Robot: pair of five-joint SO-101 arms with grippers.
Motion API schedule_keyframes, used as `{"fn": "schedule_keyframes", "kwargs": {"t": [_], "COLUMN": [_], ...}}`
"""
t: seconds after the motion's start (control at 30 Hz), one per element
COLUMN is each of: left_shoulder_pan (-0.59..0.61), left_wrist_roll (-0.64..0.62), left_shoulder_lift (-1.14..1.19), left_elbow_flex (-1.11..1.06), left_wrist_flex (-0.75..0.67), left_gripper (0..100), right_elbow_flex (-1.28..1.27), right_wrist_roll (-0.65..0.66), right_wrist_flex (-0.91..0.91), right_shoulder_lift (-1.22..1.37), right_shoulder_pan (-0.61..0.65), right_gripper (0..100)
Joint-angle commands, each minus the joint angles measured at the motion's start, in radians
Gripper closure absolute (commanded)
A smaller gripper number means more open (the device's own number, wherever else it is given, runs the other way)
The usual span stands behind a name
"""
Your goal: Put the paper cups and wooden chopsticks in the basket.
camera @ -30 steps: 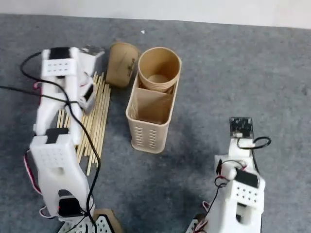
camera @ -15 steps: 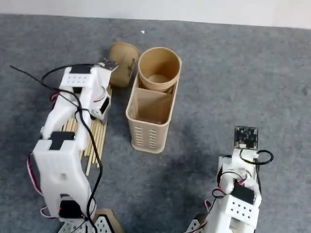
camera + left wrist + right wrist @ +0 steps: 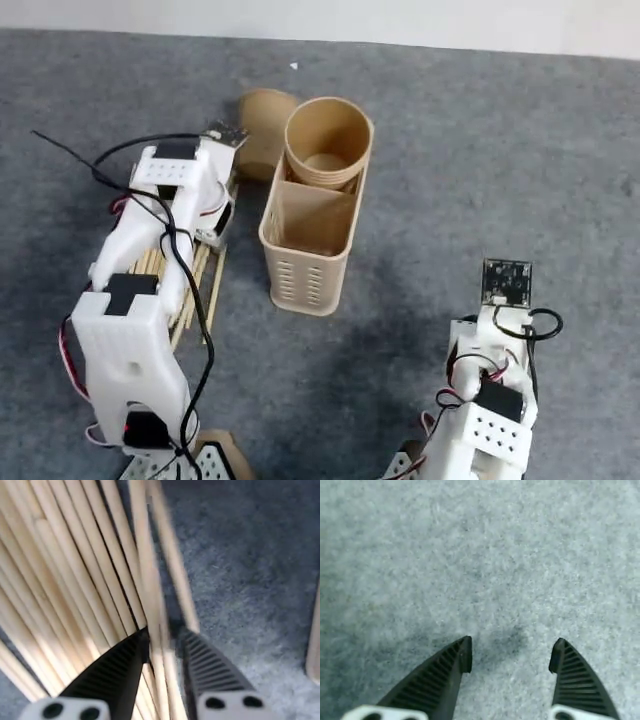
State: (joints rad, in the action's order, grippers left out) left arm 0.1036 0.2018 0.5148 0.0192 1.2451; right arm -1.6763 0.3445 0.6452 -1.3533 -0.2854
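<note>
A tan slotted basket (image 3: 300,285) stands mid-table with one paper cup (image 3: 327,165) upright in its far compartment. A second paper cup (image 3: 257,125) lies on its side just left of that end. Wooden chopsticks (image 3: 193,285) lie in a bundle left of the basket, partly under my left arm (image 3: 170,200). In the left wrist view my left gripper (image 3: 164,635) is shut on a couple of chopsticks (image 3: 152,595) at the bundle's edge nearest the basket. My right gripper (image 3: 511,655) is open over bare carpet, at the near right in the high view.
Grey carpet covers the table. The basket's near compartment (image 3: 312,215) holds nothing. The right arm (image 3: 500,380) sits folded at the near right, well away from the basket. A pale edge (image 3: 315,645) shows beside the chopsticks in the left wrist view.
My left arm swung toward the basket and came down onto the chopsticks, which shifted. The lying cup rolled a little to the right. The right arm drew back slightly toward its base.
</note>
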Motion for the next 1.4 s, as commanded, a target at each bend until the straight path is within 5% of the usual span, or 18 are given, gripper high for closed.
{"fn": "schedule_keyframes", "kwargs": {"t": [0.0, 0.2, 0.63, 0.87, 1.07, 1.37], "left_shoulder_pan": [0.015, -0.005, 0.027, 0.008, 0.001, -0.09], "left_wrist_roll": [-0.017, -0.017, -0.015, 0.043, 0.04, -0.008], "left_shoulder_lift": [-0.102, -0.392, -0.723, -0.958, -0.865, -0.587], "left_elbow_flex": [-0.105, -0.432, -0.661, -0.92, -0.759, -0.618], "left_wrist_flex": [-0.121, -0.315, -0.348, -0.589, -0.457, -0.454], "left_gripper": [85, 85, 85, 85, 85, 84], "right_elbow_flex": [-0.025, -0.025, -0.027, -0.027, -0.027, -0.028], "right_wrist_roll": [0.006, 0.006, 0.006, 0.006, 0.005, 0.006], "right_wrist_flex": [-0.015, -0.015, -0.015, -0.015, -0.016, -0.016], "right_shoulder_lift": [-0.013, -0.013, -0.013, -0.013, -0.013, -0.013], "right_shoulder_pan": [-0.01, -0.01, -0.01, -0.01, -0.01, -0.01], "right_gripper": [73.8, 73.8, 73.8, 73.8, 73.8, 73.8]}}
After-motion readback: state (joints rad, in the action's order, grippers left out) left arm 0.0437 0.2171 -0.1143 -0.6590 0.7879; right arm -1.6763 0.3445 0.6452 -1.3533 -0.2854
